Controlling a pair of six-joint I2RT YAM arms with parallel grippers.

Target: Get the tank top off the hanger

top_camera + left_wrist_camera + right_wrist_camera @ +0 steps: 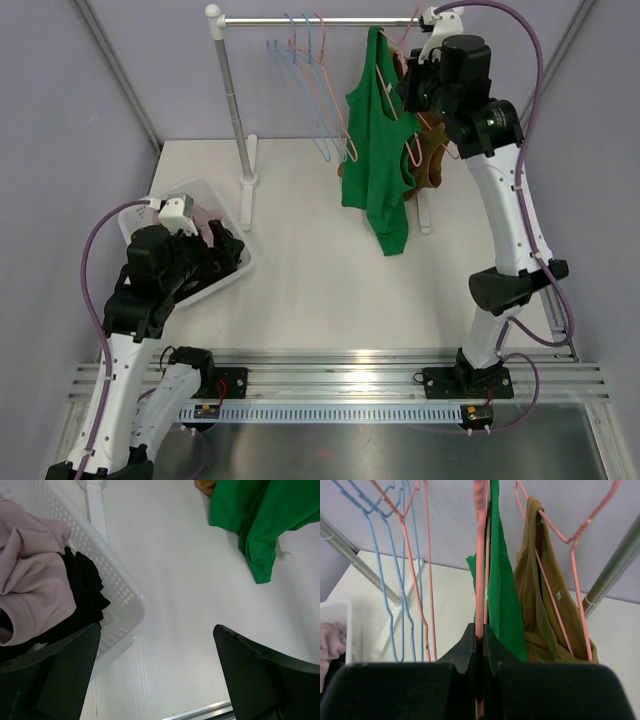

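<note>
Top view, rail (320,20): slim metal tube on white uprights, across the far side of the smooth white tabletop (310,290).
Top view, tank top (375,160): green, draped in long folds from a thin pink hanger (383,45) on the rail, hem tapering low; just beside a brown garment (432,165).
Top view, blue hangers (325,140): bare bent wire, left of the tank top.
Top view, basket (135,215): white plastic with rounded corners, at the left under the left arm (130,300).
Left wrist view, left fingers (260,675): dark, blunt, spread wide apart, holding nothing.
Left wrist view, basket: wall pierced with a fine grid of holes; inside, a crumpled soft pink garment (30,580) over a black garment (85,595).
Left wrist view, tank top: well apart, at the far right, hem hanging just above the tabletop.
Right wrist view, right fingers (465,650): dark wedges pressed together, clamped on the pink hanger's wire.
Right wrist view, tank top: fine ribbed knit, hanging edge-on directly behind that wire; brown garment on its own pink wire at right.
</note>
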